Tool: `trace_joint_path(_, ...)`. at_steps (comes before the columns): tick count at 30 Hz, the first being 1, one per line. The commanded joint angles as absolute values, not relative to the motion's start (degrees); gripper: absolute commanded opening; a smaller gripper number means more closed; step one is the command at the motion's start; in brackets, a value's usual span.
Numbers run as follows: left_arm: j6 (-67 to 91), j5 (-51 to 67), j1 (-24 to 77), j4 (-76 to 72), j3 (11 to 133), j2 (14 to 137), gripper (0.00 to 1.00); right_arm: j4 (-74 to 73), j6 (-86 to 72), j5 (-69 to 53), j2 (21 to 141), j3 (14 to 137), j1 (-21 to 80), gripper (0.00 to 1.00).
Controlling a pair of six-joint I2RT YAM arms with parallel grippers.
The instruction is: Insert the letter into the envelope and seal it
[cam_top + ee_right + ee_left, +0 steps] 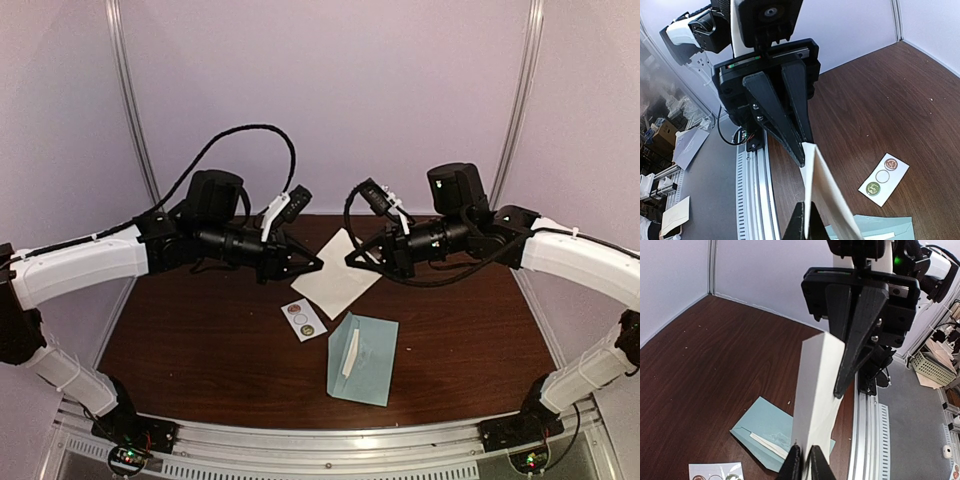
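White letter [335, 278] clamped by left gripper [804, 464] and right gripper [805, 222], contact edges obscured

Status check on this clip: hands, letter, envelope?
Left hand and right hand shut on letter, held aloft. Envelope flat on table, unfilled. Sticker strip beside it, not blocking.

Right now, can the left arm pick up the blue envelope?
Probably not yet. The left tool is shut on the white letter, which the right tool pinches too. The envelope lies uncovered below, so a freed tool could likely reach it.
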State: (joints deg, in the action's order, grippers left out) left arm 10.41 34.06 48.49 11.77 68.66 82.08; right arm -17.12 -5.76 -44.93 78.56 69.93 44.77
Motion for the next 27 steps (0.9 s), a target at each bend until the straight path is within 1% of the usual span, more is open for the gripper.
trace_joint_path(1,10.4,36.0,48.8,10.9,70.6,82.9,0.02,-16.8,-5.4,-43.5,78.2,71.3,45.2,0.00)
trace_joint_path(2,10.5,36.0,48.8,10.8,70.6,82.9,0.00,-16.8,-5.4,-43.3,78.1,71.3,45.3,0.00)
trace_joint_path(5,10.6,35.7,48.8,10.8,70.6,82.7,0.00,-16.1,-5.8,-42.3,77.8,70.9,45.3,0.00)
trace_joint_path(6,10.7,35.4,48.8,10.6,70.5,82.4,0.00,-15.8,-6.2,-41.5,77.4,70.6,45.2,0.03)
trace_joint_path(8,11.3,33.7,48.8,9.5,69.6,81.6,0.00,-14.5,-7.1,-37.5,76.2,69.9,45.1,0.12)
trace_joint_path(9,11.7,32.4,48.8,8.6,69.0,80.9,0.00,-13.4,-7.9,-35.7,75.3,69.2,44.8,0.18)
trace_joint_path(10,12.2,31.0,48.8,7.7,68.3,80.1,0.00,-12.1,-9.0,-34.4,74.3,68.4,44.3,0.26)
trace_joint_path(11,12.8,29.6,48.8,6.7,67.7,79.4,0.00,-10.6,-10.1,-33.4,73.2,67.4,43.8,0.37)
trace_joint_path(13,14.5,27.4,48.8,4.1,66.0,77.8,0.00,-6.6,-12.4,-32.3,70.6,65.1,42.5,0.54)
trace_joint_path(14,15.2,27.2,48.8,2.8,65.3,77.2,0.00,-4.5,-13.5,-31.8,69.2,63.7,42.0,0.63)
trace_joint_path(16,16.3,28.2,48.7,0.7,64.3,76.6,0.00,-1.1,-14.9,-30.9,66.9,61.5,41.4,0.79)
trace_joint_path(19,16.6,31.5,48.7,0.4,64.7,77.0,0.00,0.6,-15.2,-31.4,64.8,60.0,41.3,0.96)
trace_joint_path(21,16.3,34.2,48.7,1.0,65.3,77.8,0.00,0.9,-14.8,-32.6,64.4,60.1,41.2,1.00)
trace_joint_path(27,14.2,42.7,49.1,4.4,66.9,79.9,0.00,-6.0,-11.8,-42.0,67.0,63.9,41.2,1.00)
